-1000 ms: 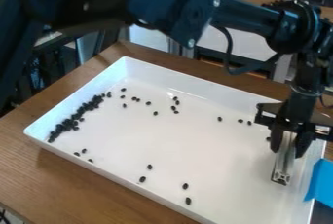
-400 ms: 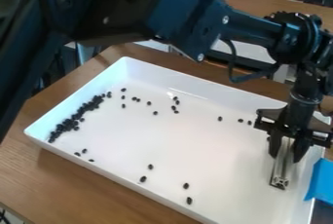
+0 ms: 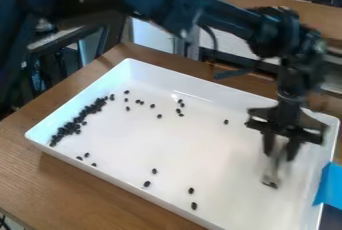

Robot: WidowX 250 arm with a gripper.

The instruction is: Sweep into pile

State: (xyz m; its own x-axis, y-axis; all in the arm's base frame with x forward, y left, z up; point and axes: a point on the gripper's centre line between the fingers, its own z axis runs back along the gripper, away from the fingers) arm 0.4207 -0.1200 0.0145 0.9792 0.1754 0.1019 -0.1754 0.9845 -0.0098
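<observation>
Near beans (image 3: 191, 191): a few, loosely spread on the floor of the white tray (image 3: 220, 149), towards its near wall
Blue piece (image 3: 327, 186): at the tray's right wall
Gripper (image 3: 280, 156): above the tray's right part, pinching a blurred metal bar (image 3: 272, 172)
Bean pile (image 3: 70, 125): dark, elongated, along the tray's left wall
Far beans (image 3: 152, 106): scattered towards the tray's far wall
Wooden table (image 3: 150, 53): under the tray and beyond it

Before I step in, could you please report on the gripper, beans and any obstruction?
Gripper shut on metal bar, over tray at picture right. Dark beans heaped along picture-left wall. Only stray beans seen between bar and heap.
</observation>
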